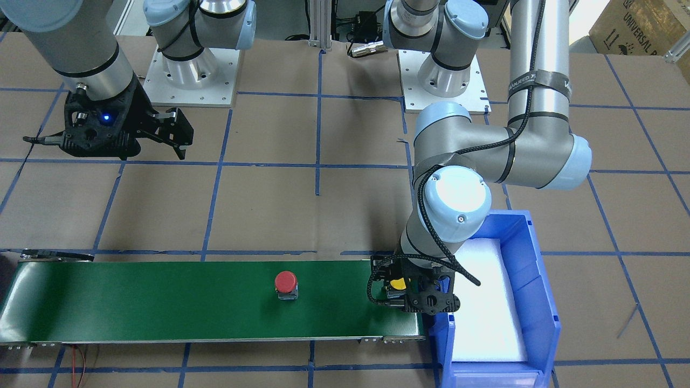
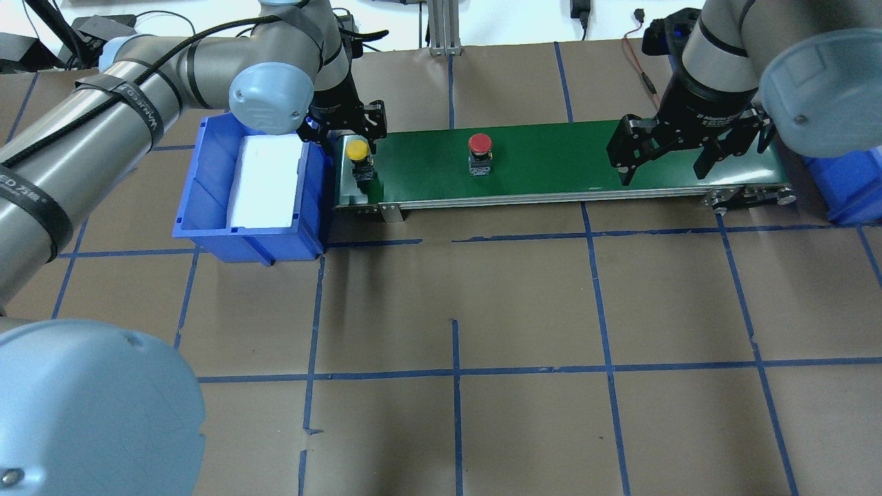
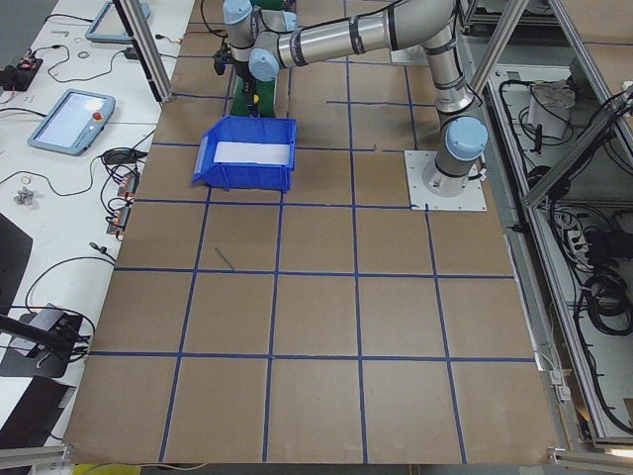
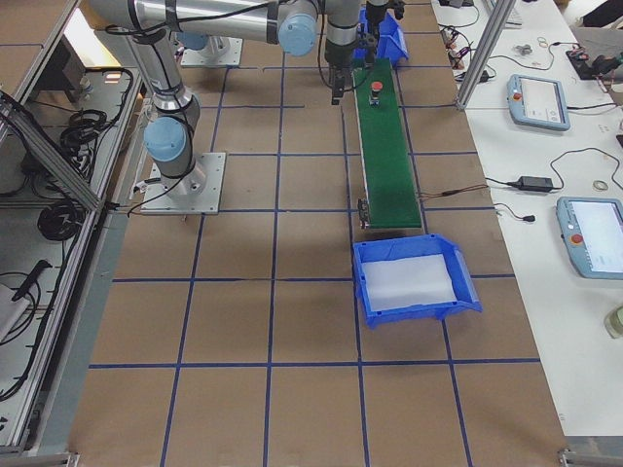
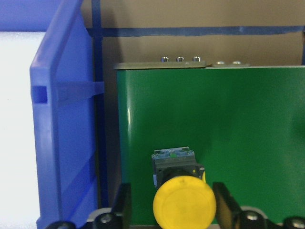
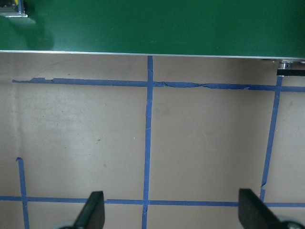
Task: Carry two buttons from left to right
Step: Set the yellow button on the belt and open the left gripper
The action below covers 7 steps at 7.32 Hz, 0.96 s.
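- Front view: brown-paper table with a blue tape grid, and a green conveyor belt along the near edge. The red button stood upright mid-belt, clear of both grippers. The yellow button sat at the belt end just beside the blue bin, under the left gripper. The right gripper was raised, with nothing in it.
- Overhead: the left gripper was down over the yellow button. The right gripper hung spread wide near the belt's far end, next to a second blue bin.
- Left side view: too small to judge the jaws. The blue bin showed only its white liner.
- Right side view: the red button was far up the belt. No button was visible in the second blue bin.
- Left wrist: the fingers stood either side of the yellow button with gaps showing, so the jaws were parted and not clamping. The button rested on the belt.
- Right wrist: the fingers were far apart and held nothing, with only table and belt edge below.
- My read: both buttons were out of the source bin and on the belt. Neither had been delivered, so the right-side pickups and drops remained.
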Each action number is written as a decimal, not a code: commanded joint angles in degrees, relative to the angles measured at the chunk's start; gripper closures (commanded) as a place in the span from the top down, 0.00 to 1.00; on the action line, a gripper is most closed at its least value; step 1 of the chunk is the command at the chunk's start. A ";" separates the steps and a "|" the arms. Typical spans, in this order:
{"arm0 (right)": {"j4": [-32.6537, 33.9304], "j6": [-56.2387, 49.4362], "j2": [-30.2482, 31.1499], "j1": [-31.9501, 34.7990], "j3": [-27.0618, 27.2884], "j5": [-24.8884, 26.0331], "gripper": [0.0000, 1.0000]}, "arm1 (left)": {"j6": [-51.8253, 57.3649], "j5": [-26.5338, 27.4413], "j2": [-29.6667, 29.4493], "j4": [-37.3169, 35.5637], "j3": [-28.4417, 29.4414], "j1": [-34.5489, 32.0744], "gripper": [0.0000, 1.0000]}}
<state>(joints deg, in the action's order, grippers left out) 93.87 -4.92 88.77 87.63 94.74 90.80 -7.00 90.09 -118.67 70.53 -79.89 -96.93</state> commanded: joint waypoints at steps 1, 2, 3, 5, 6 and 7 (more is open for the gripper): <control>0.00 0.00 0.00 0.00 0.00 0.07 1.00 | 0.93 0.08 5.18 1.00 -2.18 0.16 0.87; 0.00 0.00 0.00 0.00 0.00 0.07 1.00 | 1.54 0.52 8.60 1.01 -5.50 0.59 0.87; 0.00 0.00 0.09 0.00 0.00 0.07 1.00 | 2.42 0.52 13.59 3.27 -9.02 1.82 0.87; 0.00 0.00 0.09 0.00 0.00 0.07 1.00 | 3.39 0.52 21.78 8.71 -13.96 2.97 0.87; 0.00 0.00 0.09 0.00 0.00 0.07 1.00 | 8.09 0.61 25.12 14.66 -14.93 4.19 0.87; 0.00 0.00 0.09 0.00 0.00 0.07 1.00 | 10.23 0.44 27.94 18.90 -15.64 5.25 0.87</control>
<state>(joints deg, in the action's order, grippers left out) 93.87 -4.92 88.85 87.61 94.75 90.88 -0.05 90.63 -94.74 83.67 -94.25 -92.99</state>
